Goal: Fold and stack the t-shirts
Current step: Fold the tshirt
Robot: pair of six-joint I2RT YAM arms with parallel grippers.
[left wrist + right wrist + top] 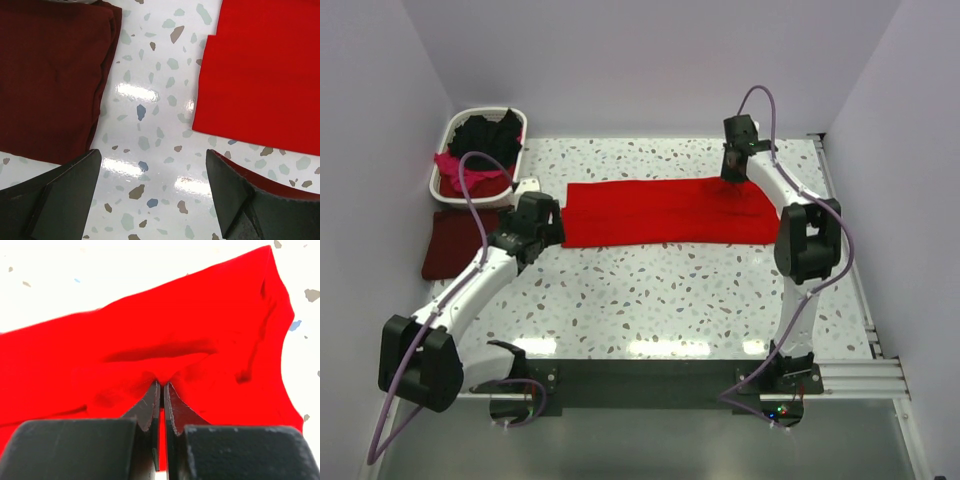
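Observation:
A bright red t-shirt (660, 212) lies folded into a long band across the middle of the table. My right gripper (732, 178) is shut on a pinch of its cloth (162, 377) near the far right end. My left gripper (546, 222) is open and empty, low over bare table between the red shirt's left edge (260, 75) and a folded dark maroon t-shirt (455, 243), which also shows in the left wrist view (50, 75). Black (488, 130) and magenta-pink (465, 170) shirts lie in the basket.
A white plastic laundry basket (448, 128) stands at the far left corner against the wall. Walls close in the table at left, back and right. A metal rail (850, 375) runs along the near edge by the arm bases.

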